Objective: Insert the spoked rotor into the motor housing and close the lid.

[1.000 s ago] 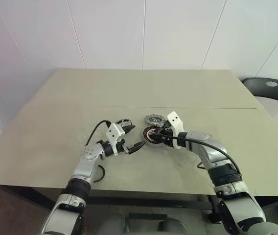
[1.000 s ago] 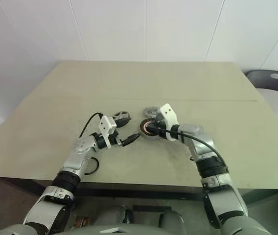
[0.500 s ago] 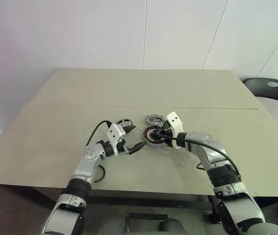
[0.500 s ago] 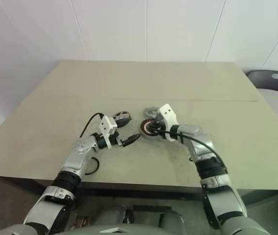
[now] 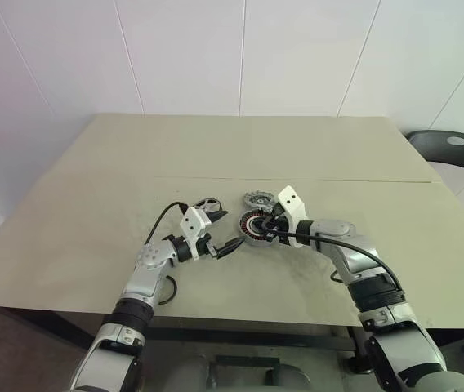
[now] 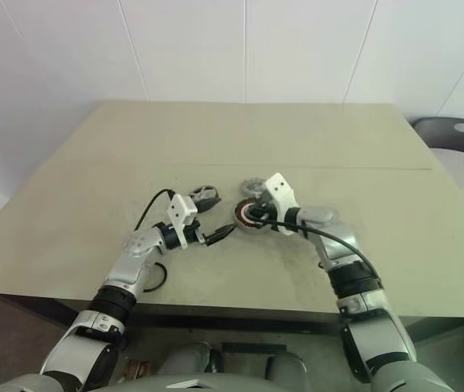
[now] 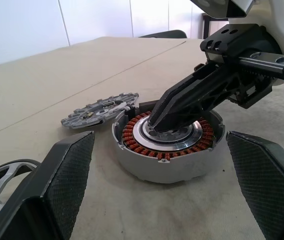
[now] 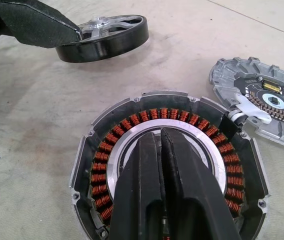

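Right gripper (image 8: 164,150) fingers together, pressed into the housing (image 8: 169,172) centre; left gripper (image 7: 157,165) wide apart, empty. Risk: tips scrape the windings or shove the housing into the rotor (image 8: 262,100).

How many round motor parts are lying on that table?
3: the silver copper-wound motor housing in the middle, the flat grey lid touching its rim, and the dark-rimmed spoked rotor apart.

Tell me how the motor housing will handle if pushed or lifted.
The motor housing looks like metal packed with copper windings, so probably stiff and heavy for its size. It lies flat on the table, so a push would likely slide it, not roll it.
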Controlling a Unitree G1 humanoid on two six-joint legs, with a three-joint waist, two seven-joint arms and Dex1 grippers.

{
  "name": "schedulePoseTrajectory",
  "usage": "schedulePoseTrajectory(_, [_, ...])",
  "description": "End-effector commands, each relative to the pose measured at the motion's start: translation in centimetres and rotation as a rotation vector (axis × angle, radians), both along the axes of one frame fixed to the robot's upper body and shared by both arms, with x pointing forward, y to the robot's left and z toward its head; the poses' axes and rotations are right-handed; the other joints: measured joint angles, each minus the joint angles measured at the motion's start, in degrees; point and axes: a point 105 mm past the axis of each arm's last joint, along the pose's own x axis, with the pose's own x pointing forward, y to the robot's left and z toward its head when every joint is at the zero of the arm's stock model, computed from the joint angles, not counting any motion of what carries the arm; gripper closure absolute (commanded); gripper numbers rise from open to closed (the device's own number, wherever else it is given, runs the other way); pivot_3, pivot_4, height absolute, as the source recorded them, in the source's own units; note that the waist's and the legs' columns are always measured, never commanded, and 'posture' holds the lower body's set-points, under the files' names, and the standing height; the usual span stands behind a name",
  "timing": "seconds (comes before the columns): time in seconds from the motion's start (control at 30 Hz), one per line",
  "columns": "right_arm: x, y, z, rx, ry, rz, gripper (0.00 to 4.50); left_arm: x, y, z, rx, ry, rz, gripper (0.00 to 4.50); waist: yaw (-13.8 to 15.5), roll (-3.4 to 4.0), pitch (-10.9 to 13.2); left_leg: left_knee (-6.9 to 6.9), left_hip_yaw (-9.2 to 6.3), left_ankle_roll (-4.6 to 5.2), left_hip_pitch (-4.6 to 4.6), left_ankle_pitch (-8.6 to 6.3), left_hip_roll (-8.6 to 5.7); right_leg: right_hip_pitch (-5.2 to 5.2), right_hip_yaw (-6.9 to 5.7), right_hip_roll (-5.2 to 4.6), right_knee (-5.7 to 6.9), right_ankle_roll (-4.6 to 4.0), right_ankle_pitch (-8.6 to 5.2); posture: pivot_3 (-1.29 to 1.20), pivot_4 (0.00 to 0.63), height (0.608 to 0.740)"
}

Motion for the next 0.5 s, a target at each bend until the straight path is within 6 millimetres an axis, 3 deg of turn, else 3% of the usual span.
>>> schedulePoseTrajectory(0.03, [0.2, -0.2, 0.3, 0.007, -0.006, -0.008, 3.22, 0.2, -0.3, 1.0, 0.003, -0.045, -0.012, 0.00, -0.06, 0.00, 0.00, 0.00, 0.00, 0.00, 0.00, 0.00, 0.00, 0.00, 0.00, 0.00, 0.00, 0.00, 0.00, 0.00, 0.000, 0.740])
schedulePoseTrajectory(0.1, [0.1, 0.0, 0.3, 0.013, -0.008, -0.003, 2.61, 0.2, -0.3, 1.0, 0.004, -0.044, -0.013, 0.00, -0.06, 0.00, 0.00, 0.00, 0.00, 0.00, 0.00, 0.00, 0.00, 0.00, 0.00, 0.00, 0.01, 0.00, 0.00, 0.00, 0.000, 0.740])
schedulePoseTrajectory(0.33, [1.5, -0.8, 1.4, 0.050, -0.051, -0.085, 2.61, 0.2, -0.4, 0.8, 0.009, -0.042, -0.015, 0.00, -0.03, 0.00, 0.00, 0.00, 0.00, 0.00, 0.00, 0.00, 0.00, 0.00, 0.00, 0.00, 0.01, 0.01, 0.00, 0.00, 0.000, 0.740])
schedulePoseTrajectory(0.5, [1.8, -0.2, 3.3, 0.172, -0.080, -0.093, 2.61, 0.1, -0.4, 0.7, 0.015, -0.036, -0.016, 0.00, -0.06, 0.01, 0.00, -0.03, 0.00, 0.00, -0.02, 0.00, 0.00, -0.03, 0.00, 0.01, 0.01, 0.02, 0.01, 0.00, 0.000, 0.740])
